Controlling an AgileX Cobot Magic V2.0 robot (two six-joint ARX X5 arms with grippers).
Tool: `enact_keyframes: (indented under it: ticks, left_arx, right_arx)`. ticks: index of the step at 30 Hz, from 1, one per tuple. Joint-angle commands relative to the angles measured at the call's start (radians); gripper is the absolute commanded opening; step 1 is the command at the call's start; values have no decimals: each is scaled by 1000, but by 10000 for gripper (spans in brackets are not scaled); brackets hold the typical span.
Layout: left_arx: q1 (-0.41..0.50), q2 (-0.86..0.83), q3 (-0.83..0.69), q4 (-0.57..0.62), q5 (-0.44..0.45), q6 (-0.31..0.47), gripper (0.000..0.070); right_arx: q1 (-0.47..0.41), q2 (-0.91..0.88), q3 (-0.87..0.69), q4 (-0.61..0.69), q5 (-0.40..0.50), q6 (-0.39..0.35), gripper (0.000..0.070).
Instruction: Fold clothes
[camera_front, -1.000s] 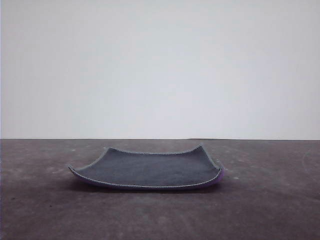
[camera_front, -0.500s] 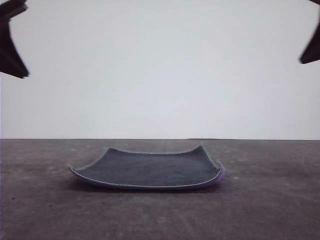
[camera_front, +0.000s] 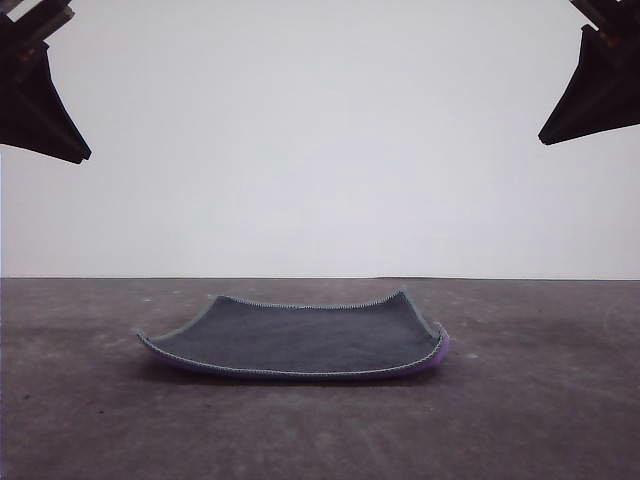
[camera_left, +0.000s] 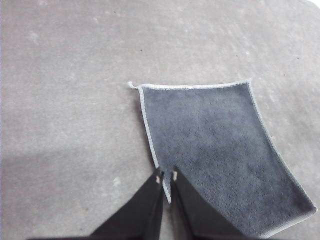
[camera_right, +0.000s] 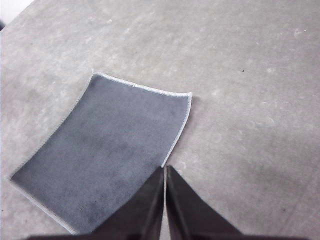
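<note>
The clothes (camera_front: 300, 338) are one small thick square cloth lying flat on the grey table (camera_front: 540, 400), dark grey face up, light grey stitched edging, a purple underside peeking at its right corner. My left gripper (camera_front: 40, 110) hangs high at the upper left, my right gripper (camera_front: 590, 95) high at the upper right. In the left wrist view the left gripper (camera_left: 166, 176) is shut, hovering above the clothes' (camera_left: 220, 145) left edge. Seen from the right wrist, the right gripper (camera_right: 164, 170) is shut above the right edge of the clothes (camera_right: 115, 145). Neither touches the cloth.
A plain white wall (camera_front: 320, 140) stands behind the table's far edge. Bare grey tabletop surrounds the cloth on all sides.
Both grippers have come into the front view from the upper corners and moved inward over the last second. The cloth has not moved.
</note>
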Motion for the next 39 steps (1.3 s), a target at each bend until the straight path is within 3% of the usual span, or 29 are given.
enact_keyframes:
  ticks: [1, 5, 8, 10, 12, 14, 32, 39]
  left_arx:
    - [-2, 8, 18, 7, 6, 14, 17]
    - [-2, 8, 18, 10, 5, 14, 18]
    - [-2, 8, 18, 9, 5, 14, 87]
    - [-2, 8, 18, 7, 5, 14, 261]
    - [-2, 8, 18, 6, 5, 14, 407]
    - [-2, 8, 18, 5, 6, 14, 440]
    - [-2, 11, 18, 6, 4, 7, 435]
    - [-16, 139, 29, 100, 28, -40, 436]
  right_arx:
    - [2, 7, 13, 8, -4, -11, 0]
    - [2, 7, 13, 8, -3, -11, 0]
    - [2, 7, 13, 8, -3, -11, 29]
    - [2, 7, 13, 7, -2, -11, 233]
    - [2, 7, 13, 6, 7, -11, 485]
    - [2, 7, 13, 7, 8, -11, 593]
    - [2, 7, 13, 44, 15, -38, 592]
    - [39, 83, 14, 129, 6, 12, 591]
